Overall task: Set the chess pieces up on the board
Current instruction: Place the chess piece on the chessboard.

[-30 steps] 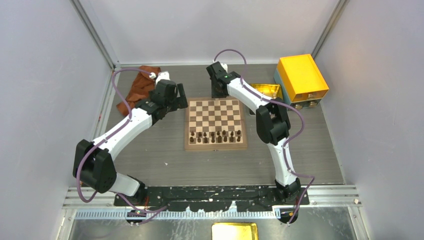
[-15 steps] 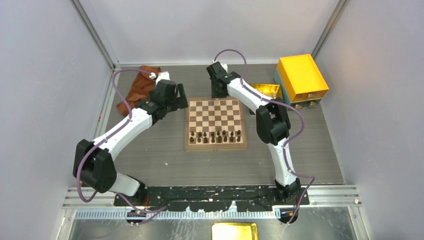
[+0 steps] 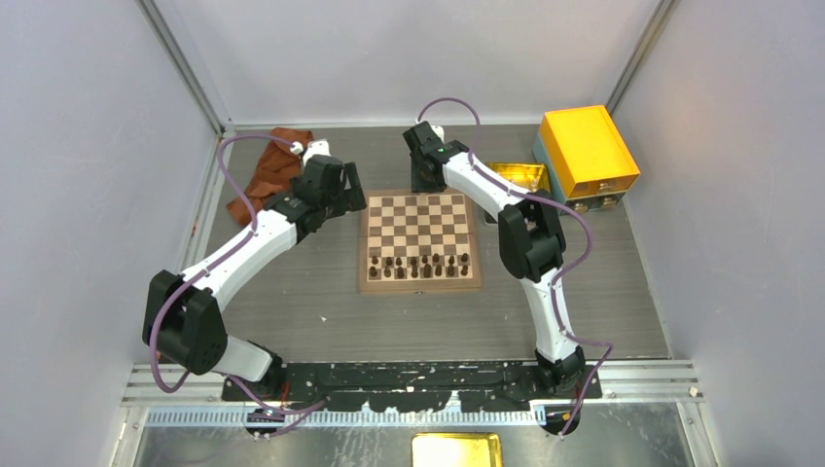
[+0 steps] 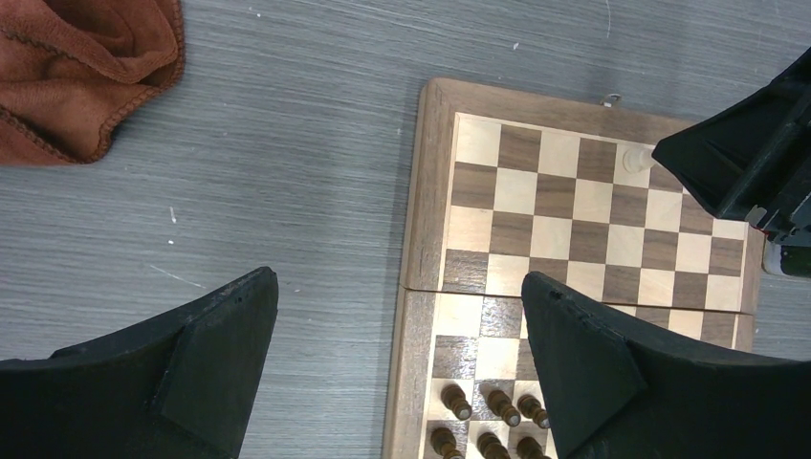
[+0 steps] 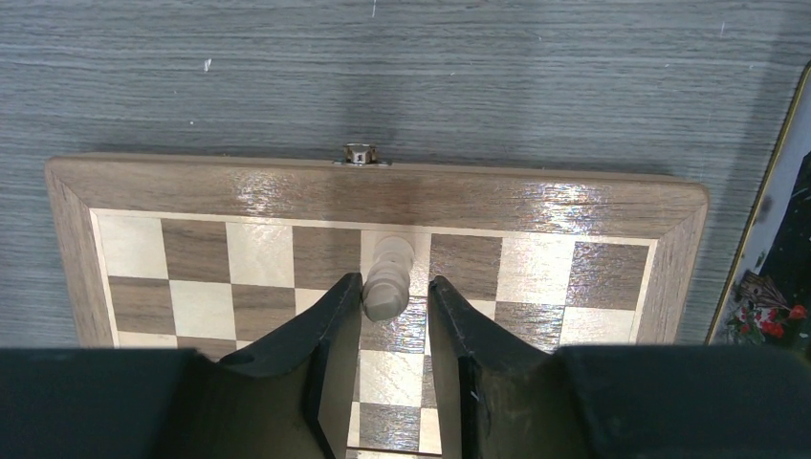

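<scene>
Grey worktop [image 3: 292, 282], board [image 3: 420, 220] centred. Right end effector [image 5: 394, 283] released around upright pale chess piece [image 5: 388, 270] on far rank. Lift straight up so fingers don't tip it. Left end effector [image 4: 397, 282] released, empty.

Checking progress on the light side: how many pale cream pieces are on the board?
1: a pale cream piece on a far-row square of the board, between the fingers of the right gripper. More may hide beneath that arm.

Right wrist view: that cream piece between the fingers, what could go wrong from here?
The cream piece stands on the board, far row, close between the right gripper fingers. One finger looks nearly against it, so a slanted lift-off could topple it. The left gripper hangs open high by the board's far left corner; a low sweep could scatter the dark pieces.
</scene>
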### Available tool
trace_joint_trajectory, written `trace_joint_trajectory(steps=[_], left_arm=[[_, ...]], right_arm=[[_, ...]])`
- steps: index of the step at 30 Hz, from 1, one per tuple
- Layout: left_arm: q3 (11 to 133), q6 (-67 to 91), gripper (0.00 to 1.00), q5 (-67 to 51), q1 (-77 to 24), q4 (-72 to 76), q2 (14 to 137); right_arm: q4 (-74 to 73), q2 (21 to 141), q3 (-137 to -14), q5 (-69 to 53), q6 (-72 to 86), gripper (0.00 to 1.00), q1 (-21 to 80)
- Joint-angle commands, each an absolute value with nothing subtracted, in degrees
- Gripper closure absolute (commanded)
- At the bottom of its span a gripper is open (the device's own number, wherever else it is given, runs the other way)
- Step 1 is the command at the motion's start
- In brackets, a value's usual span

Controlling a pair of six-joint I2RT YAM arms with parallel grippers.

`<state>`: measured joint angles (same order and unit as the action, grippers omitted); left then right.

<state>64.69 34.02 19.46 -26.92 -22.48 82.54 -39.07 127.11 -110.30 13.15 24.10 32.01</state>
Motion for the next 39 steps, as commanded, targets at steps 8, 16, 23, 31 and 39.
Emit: trace_joint_trajectory(steps=[8, 16, 23, 31, 39], left_arm=[[65.0, 34.4, 0.0, 19.9, -26.6, -19.7, 82.3], [64.9, 34.6, 0.0, 19.9, -26.6, -19.7, 82.2], [64.7, 34.6, 0.0, 20.2, -26.6, -20.0, 81.8], [64.9, 34.6, 0.0, 20.5, -26.6, -20.2, 81.5], [65.1, 34.6, 0.0, 20.5, -26.6, -20.4, 81.6]], right_arm=[[-38.8, 123.8, -111.2, 12.8, 23.8, 0.61, 31.8], [-39.1, 123.5, -112.1, 12.2, 23.8, 0.6, 32.0], [-39.5, 122.7, -112.8, 12.4, 23.4, 0.6, 32.4], [-39.9, 121.7, -113.6, 12.7, 22.9, 0.6, 32.6], [-40.3, 122.9, -114.2, 12.7, 22.6, 0.6, 32.5]])
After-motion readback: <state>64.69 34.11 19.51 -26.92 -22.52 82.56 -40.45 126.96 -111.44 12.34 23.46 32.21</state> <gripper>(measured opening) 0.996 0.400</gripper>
